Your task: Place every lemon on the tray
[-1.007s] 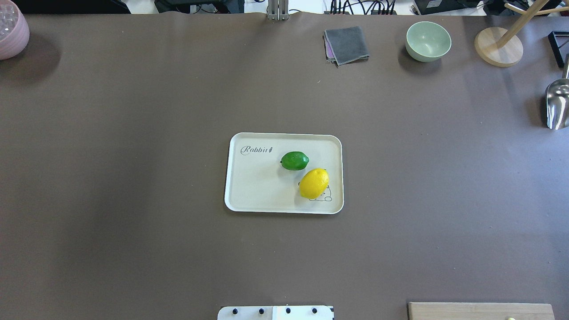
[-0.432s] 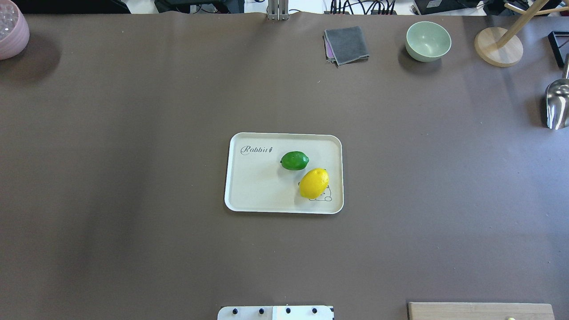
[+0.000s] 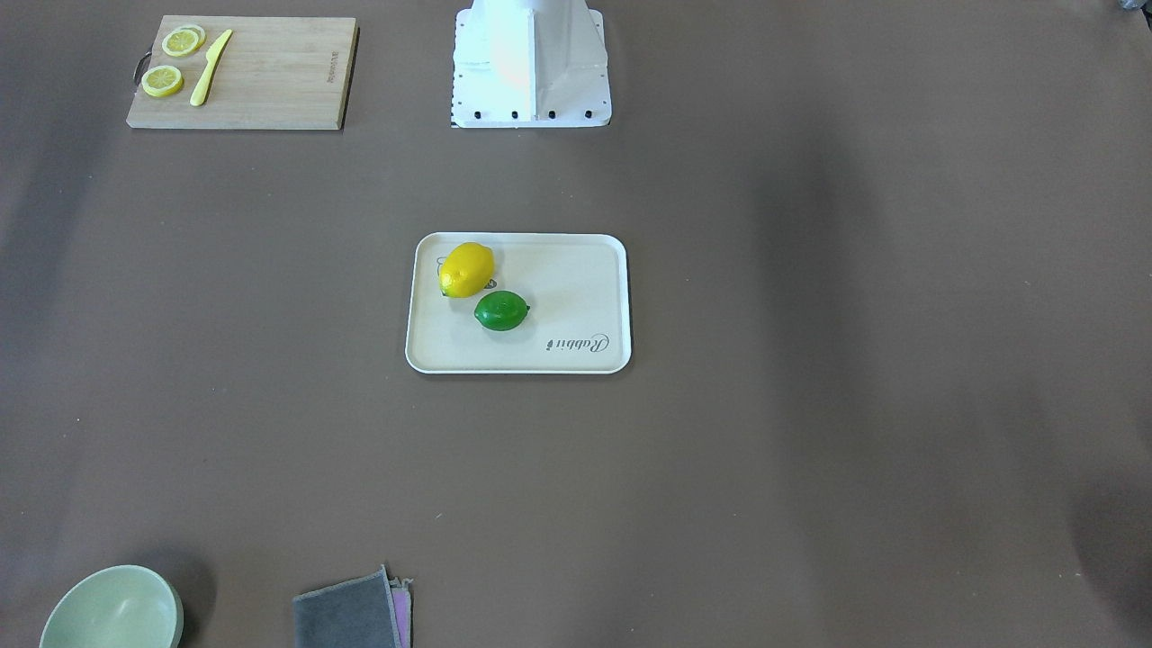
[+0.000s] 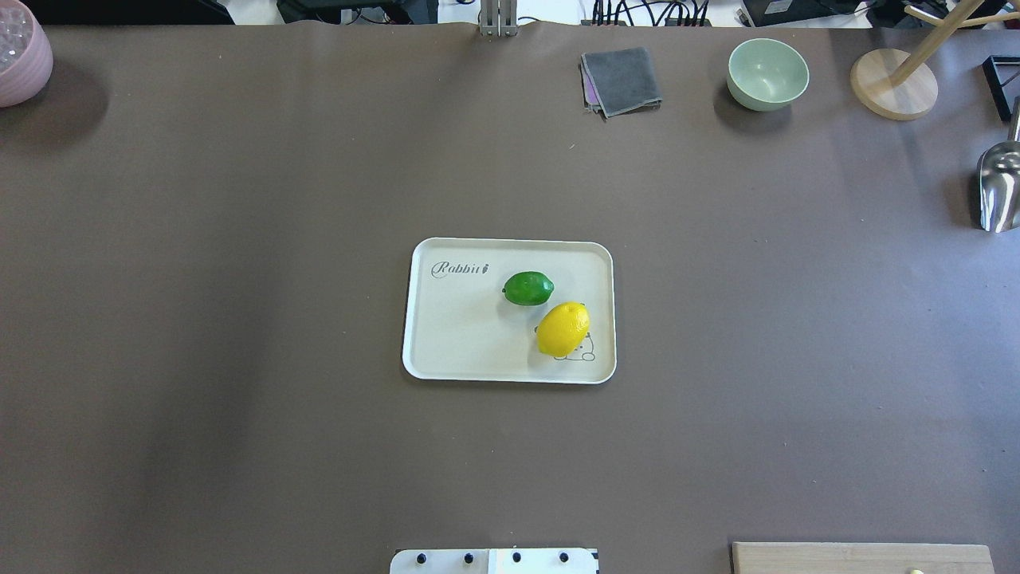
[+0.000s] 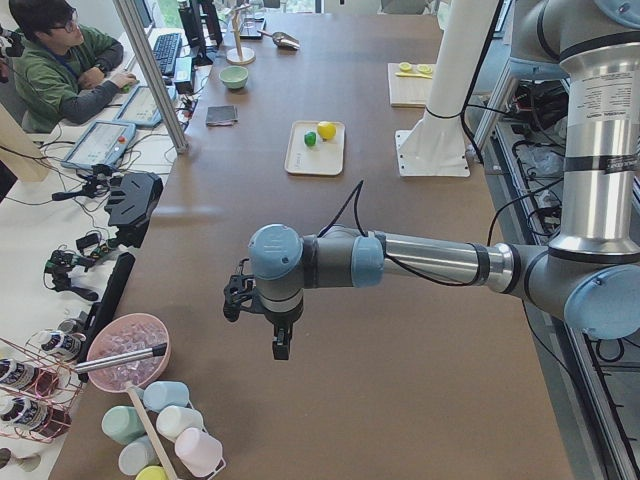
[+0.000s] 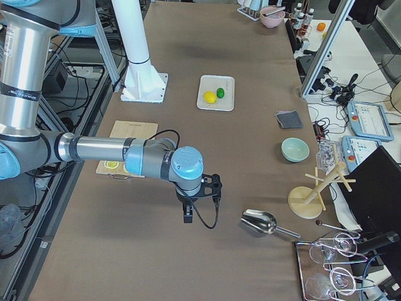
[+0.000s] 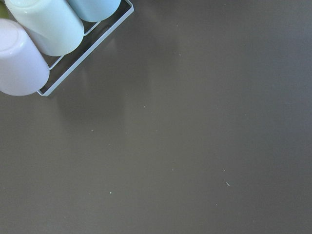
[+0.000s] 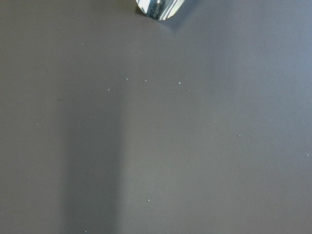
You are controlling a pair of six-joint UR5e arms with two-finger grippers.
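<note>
The cream tray [image 4: 454, 339] lies at the table's middle, also in the front view [image 3: 576, 288]. On it rest the yellow lemon [image 4: 563, 328] [image 3: 466, 269] and, right beside it, the green lemon [image 4: 527, 288] [image 3: 500, 310]. Neither gripper shows in the overhead or front view. My left gripper [image 5: 280, 345] hangs over bare table far from the tray, near the cup rack. My right gripper [image 6: 187, 216] hangs over bare table near the metal scoop. I cannot tell whether either is open or shut. Nothing shows in them.
A wooden cutting board [image 3: 270, 72] with lemon slices and a yellow knife lies near the robot base. A green bowl [image 4: 766, 73], grey cloth [image 4: 621, 80], wooden stand [image 4: 892, 84], metal scoop [image 4: 1000, 187] and pink bowl [image 4: 20, 56] line the table's edges. Cups in a rack [image 7: 39, 34] sit by the left gripper.
</note>
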